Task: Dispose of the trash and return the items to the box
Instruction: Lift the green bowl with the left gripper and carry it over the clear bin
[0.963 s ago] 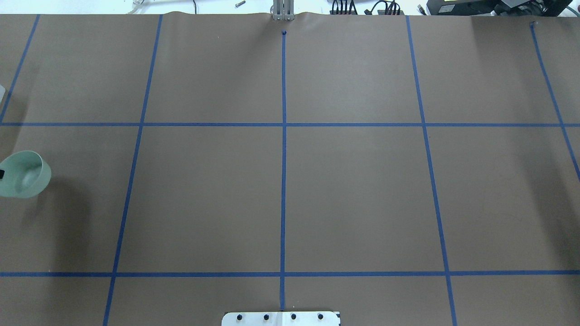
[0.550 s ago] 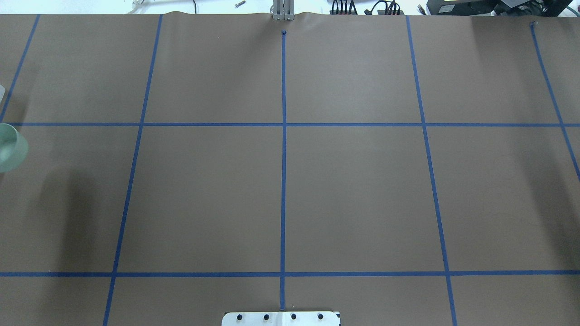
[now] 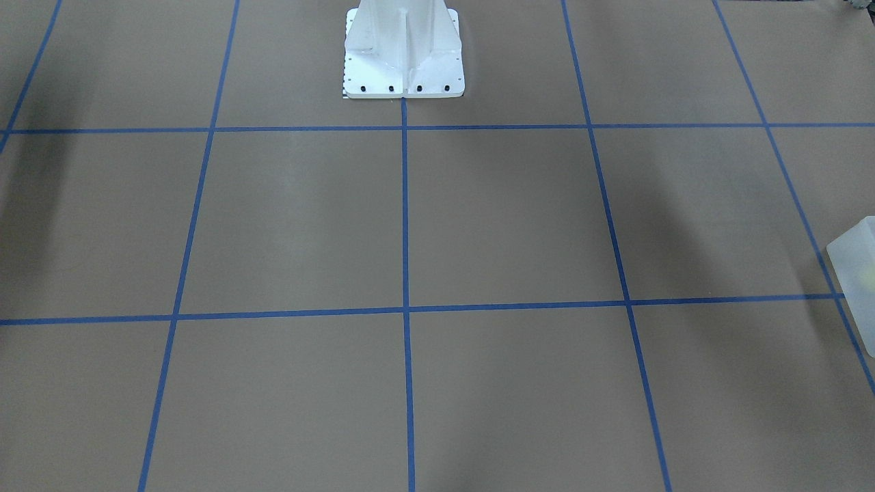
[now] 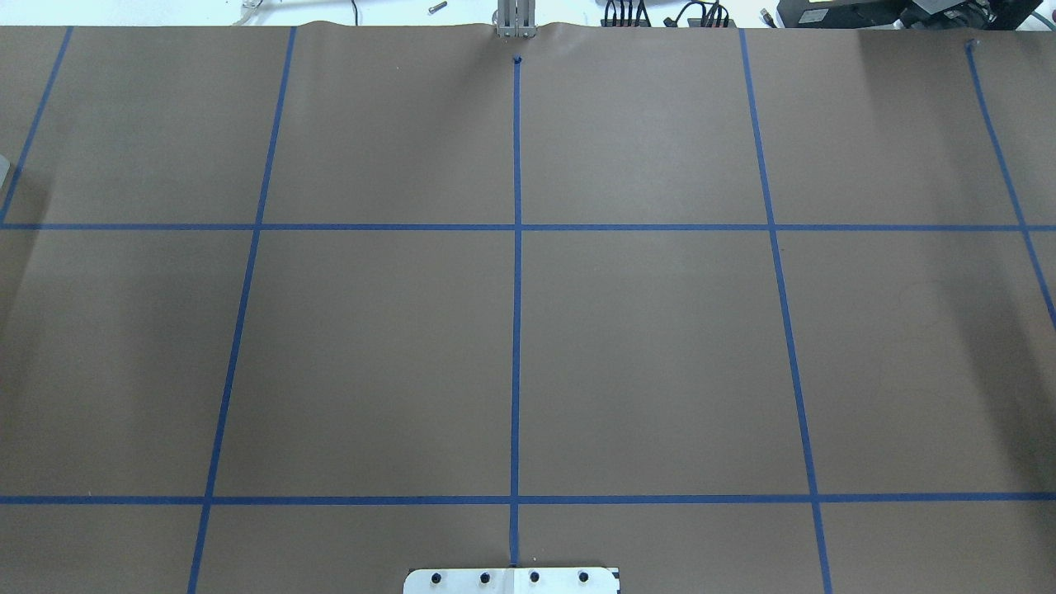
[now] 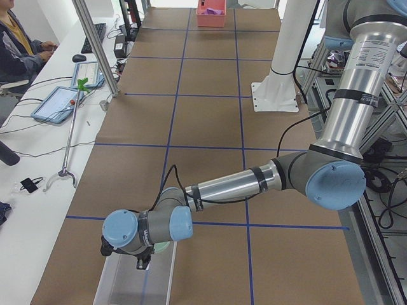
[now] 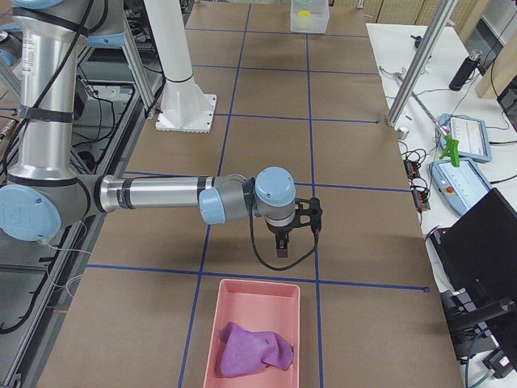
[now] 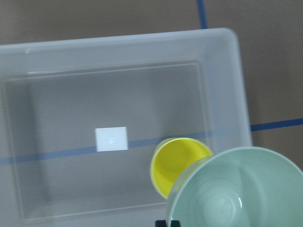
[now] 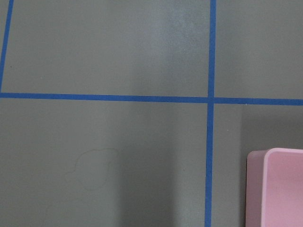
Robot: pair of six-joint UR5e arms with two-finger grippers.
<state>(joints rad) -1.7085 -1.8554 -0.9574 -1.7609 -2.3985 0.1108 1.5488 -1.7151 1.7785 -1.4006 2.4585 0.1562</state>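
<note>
My left gripper (image 5: 144,260) hangs over a clear plastic box (image 7: 231,94) at the table's left end and holds a pale green bowl (image 7: 236,196) by its rim. Two black fingertips show at the bowl's edge. A yellow cup (image 7: 176,163) stands inside the box, partly under the bowl. My right gripper (image 6: 279,247) points down over bare table just beyond a pink tray (image 6: 257,323) that holds a purple cloth (image 6: 250,349). I cannot tell whether it is open or shut. The tray's corner shows in the right wrist view (image 8: 279,189).
The white robot pedestal (image 3: 403,48) stands at the table's near middle. A white label (image 7: 111,139) lies on the box floor. An operator (image 5: 16,38), tablets and a grabber tool (image 5: 70,133) are beside the table. Blue tape lines grid the brown table.
The green bowl has moved left and out of the overhead view, carried by my left gripper, and is now over the clear box.
</note>
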